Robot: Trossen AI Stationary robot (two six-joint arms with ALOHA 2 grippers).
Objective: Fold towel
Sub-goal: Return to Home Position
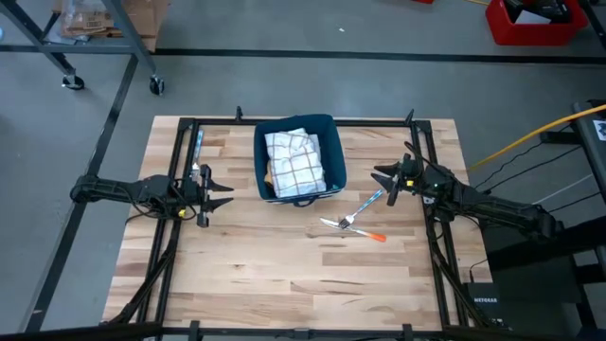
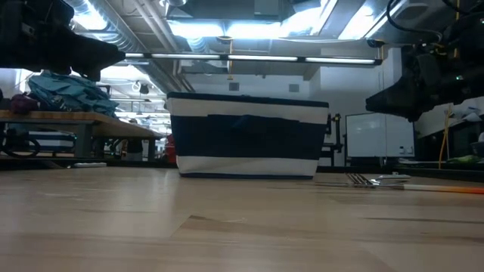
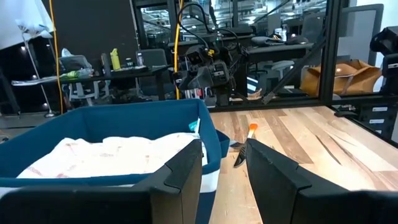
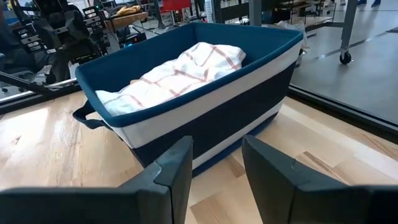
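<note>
A white towel (image 1: 294,159) with thin red check lines lies crumpled inside a dark blue basket (image 1: 333,144) with a white band, at the table's far middle. It also shows in the wrist views as towel (image 3: 106,155) and towel (image 4: 174,74). My left gripper (image 1: 220,194) stands open at the basket's left, pointing level toward it. My right gripper (image 1: 383,177) stands open at the basket's right, pointing toward it. Neither touches anything.
A blue-handled fork (image 1: 371,201) and an orange-handled knife lie on the wood right of and nearer than the basket. A black metal frame (image 1: 312,121) runs along the table's edges. Bare wood fills the near half.
</note>
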